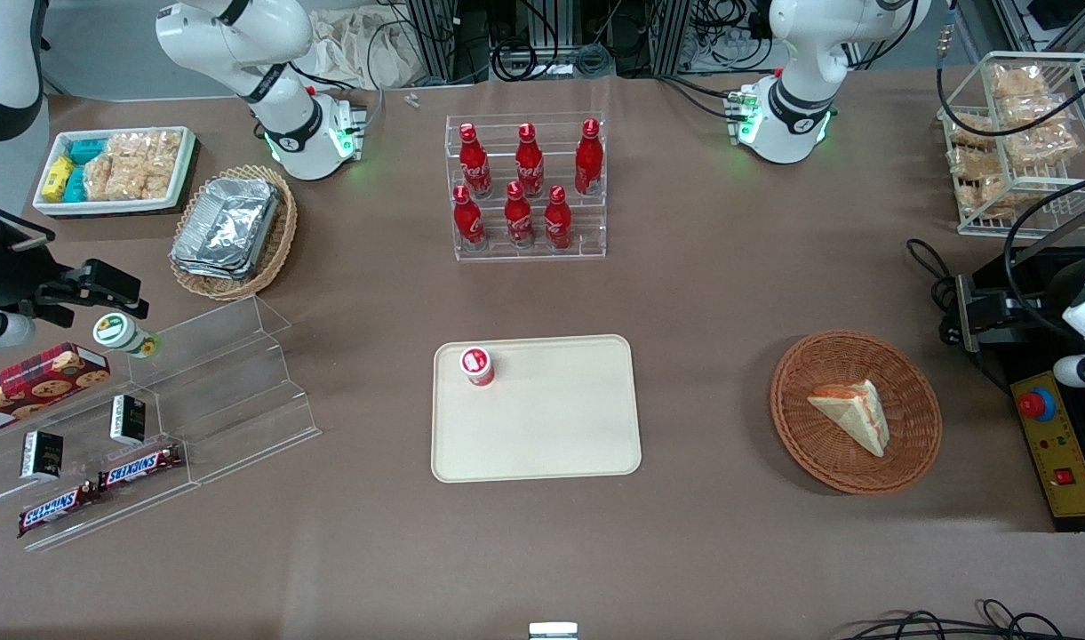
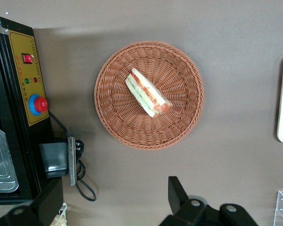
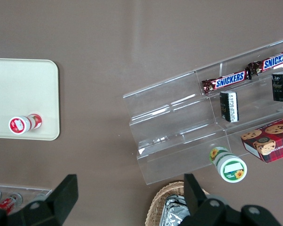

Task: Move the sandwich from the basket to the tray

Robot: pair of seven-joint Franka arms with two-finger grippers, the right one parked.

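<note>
Reddish-brown wicker is your landmark: the basket (image 1: 856,411) sits on the desk toward the working arm's end, well apart from the tray (image 1: 535,408), and the sandwich (image 1: 851,412) lies in it, roughly at its middle, with the orange-red filling along one long edge. From the wrist camera the sandwich (image 2: 147,92) shows as a wedge lying diagonally across the basket (image 2: 149,94).

You're at the approach, I'd judge: nothing is gripped yet. Bring the gripper (image 2: 111,200) over the basket's centre, turn the wrist so the jaws close across the two bread faces rather than along the wedge's length, and come down gently so the tips stop short of the weave. Squeeze lightly; soft bread will likely crush or let the filling slide.

The jaws stand wide open, hanging high up by the black machine with the yellow panel, well off from the basket, touching nothing. On the tray, a small red-capped jar (image 1: 476,365) occupies one corner, so aim for the bare middle.
</note>
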